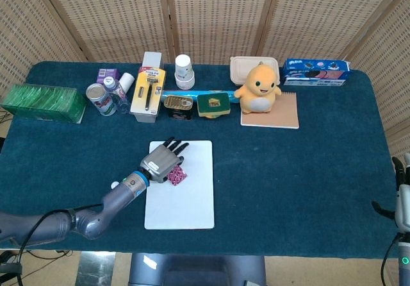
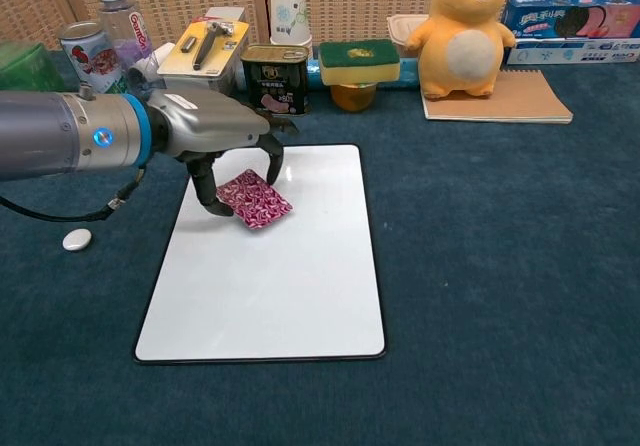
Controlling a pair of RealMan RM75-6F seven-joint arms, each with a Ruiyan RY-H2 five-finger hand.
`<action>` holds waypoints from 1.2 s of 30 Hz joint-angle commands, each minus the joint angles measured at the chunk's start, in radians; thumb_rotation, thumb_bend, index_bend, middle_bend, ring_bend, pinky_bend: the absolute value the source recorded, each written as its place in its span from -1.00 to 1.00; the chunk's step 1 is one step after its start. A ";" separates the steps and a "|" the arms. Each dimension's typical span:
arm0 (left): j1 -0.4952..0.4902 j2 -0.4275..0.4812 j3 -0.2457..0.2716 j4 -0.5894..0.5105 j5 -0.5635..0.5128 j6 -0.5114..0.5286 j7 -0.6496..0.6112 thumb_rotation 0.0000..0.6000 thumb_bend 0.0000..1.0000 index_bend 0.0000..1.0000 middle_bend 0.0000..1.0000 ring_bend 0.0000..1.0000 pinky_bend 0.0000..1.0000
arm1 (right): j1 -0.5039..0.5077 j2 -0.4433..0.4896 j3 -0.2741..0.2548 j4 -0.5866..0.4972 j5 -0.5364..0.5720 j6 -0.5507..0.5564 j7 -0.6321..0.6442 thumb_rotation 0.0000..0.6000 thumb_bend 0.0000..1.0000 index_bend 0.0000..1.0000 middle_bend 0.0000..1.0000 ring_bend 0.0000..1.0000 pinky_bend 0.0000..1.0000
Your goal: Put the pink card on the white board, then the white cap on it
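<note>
Left fingers (image 2: 268,156): thumb and index curled down around the pink card (image 2: 254,199), thumb on its near-left edge, the others stretched out past it; the card is held.
Left hand (image 1: 162,163): over the upper left part of the white board (image 1: 189,199), its forearm running off to the lower left of the head view.
Pink card: tilted, over the board's upper left part; whether it touches the surface cannot be told.
White cap (image 2: 77,239): on the blue cloth, at the left edge of the chest view, well apart from the board.
Right hand (image 1: 403,196): at the lower right edge of the head view, only partly seen; its fingers cannot be judged.
Back row: can (image 2: 276,79), sponge (image 2: 359,61), yellow plush toy (image 2: 461,33) on a notebook (image 2: 510,101), along the top.
</note>
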 commanded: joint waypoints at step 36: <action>0.298 0.248 0.204 -0.085 0.319 0.218 -0.431 1.00 -0.68 -0.35 -1.00 -1.00 -0.98 | -0.006 0.016 -0.020 -0.029 -0.030 0.001 0.014 1.00 -1.00 -0.89 -1.00 -1.00 -1.00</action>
